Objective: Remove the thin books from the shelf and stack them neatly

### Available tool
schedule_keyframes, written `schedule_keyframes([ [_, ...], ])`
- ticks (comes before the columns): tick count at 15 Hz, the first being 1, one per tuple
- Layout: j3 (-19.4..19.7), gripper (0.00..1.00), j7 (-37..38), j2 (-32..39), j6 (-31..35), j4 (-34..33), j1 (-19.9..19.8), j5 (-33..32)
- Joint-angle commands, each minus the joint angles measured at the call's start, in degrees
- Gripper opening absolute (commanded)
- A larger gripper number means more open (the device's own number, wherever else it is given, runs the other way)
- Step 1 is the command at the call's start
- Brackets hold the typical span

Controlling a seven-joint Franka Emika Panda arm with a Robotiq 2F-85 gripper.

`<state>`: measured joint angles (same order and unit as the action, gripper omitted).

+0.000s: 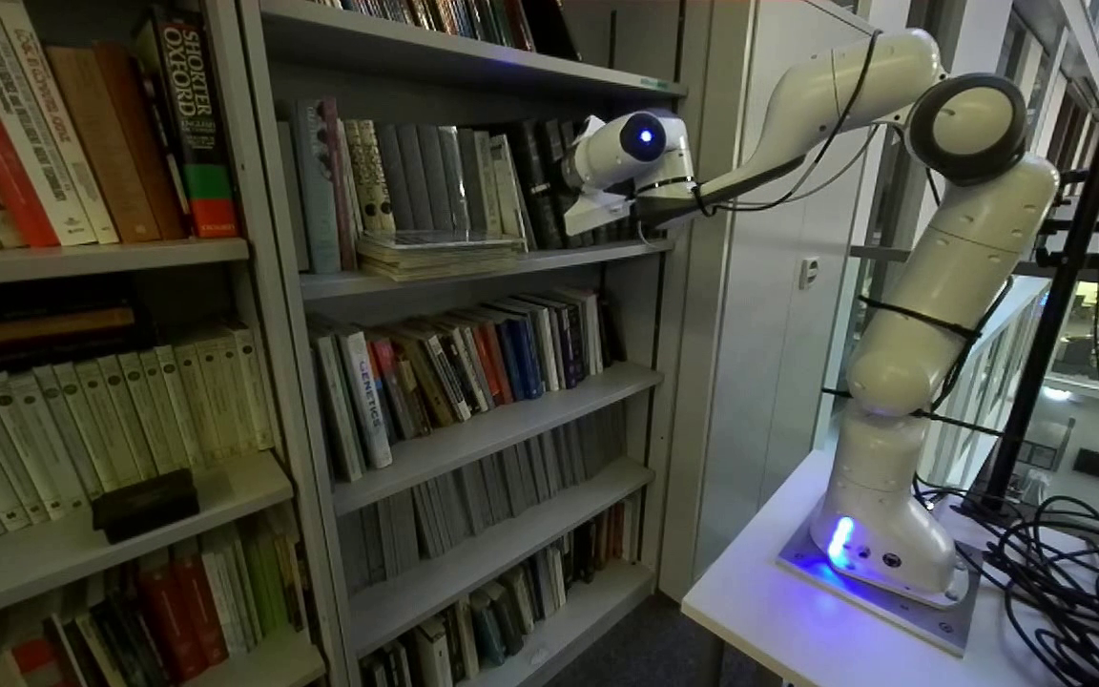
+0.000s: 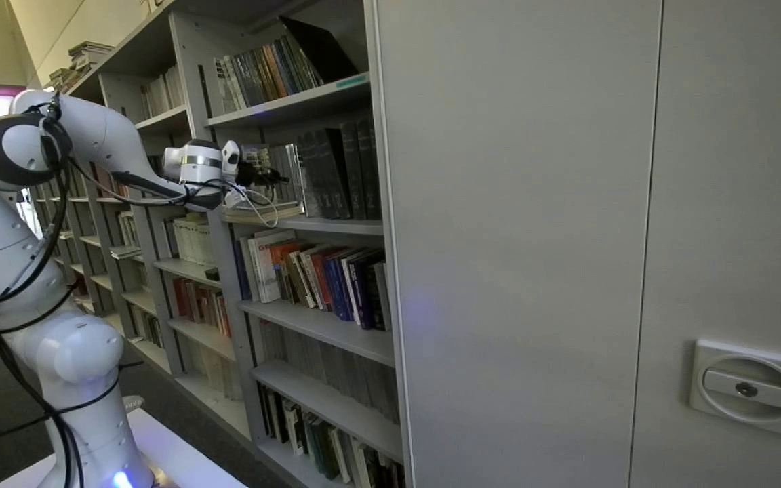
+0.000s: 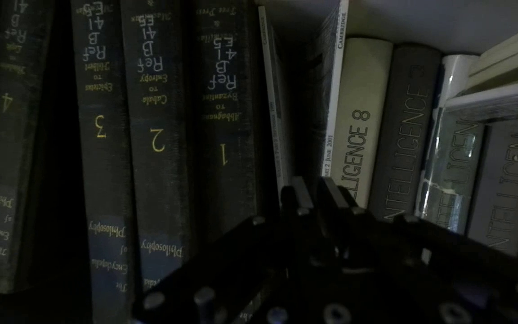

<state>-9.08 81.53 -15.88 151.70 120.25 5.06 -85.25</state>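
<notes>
Two thin books with pale spines stand in the wrist view, the left thin book [image 3: 273, 108] and the right thin book [image 3: 336, 58], with a dark gap between them. My gripper [image 3: 316, 184] is narrowly open in front of that gap, with nothing visible between its fingertips. Its black fingers also show in an exterior view [image 2: 274, 177]; in the other they are hidden behind the wrist. A flat stack of thin books [image 1: 440, 256] lies on the grey shelf [image 1: 597, 255], and its edge shows in the wrist view [image 3: 506, 96]. Whether the fingertips touch a spine cannot be told.
Thick black encyclopedia volumes [image 3: 223, 135] stand on one side of the thin books. Thick "Intelligence" volumes [image 3: 405, 130] stand on the other. Another shelf board [image 1: 473, 57] runs above. A row of multicoloured paperbacks [image 1: 483, 353] stands below. A bookcase upright [image 1: 273, 286] stands beside the shelf.
</notes>
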Motion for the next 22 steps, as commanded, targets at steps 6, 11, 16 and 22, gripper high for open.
schedule_keyframes([
  [6,-0.4,0.81,-1.1,0.6,0.9,-0.3,0.7,0.7],
  [11,-2.0,1.0,-0.8,4.8,-0.3,-3.2,0.6,-0.3],
  [16,-2.7,1.0,-1.3,9.6,-1.2,-8.9,0.3,-0.6],
  [22,-2.6,1.0,-1.6,14.0,-2.0,-14.1,0.4,-1.1],
])
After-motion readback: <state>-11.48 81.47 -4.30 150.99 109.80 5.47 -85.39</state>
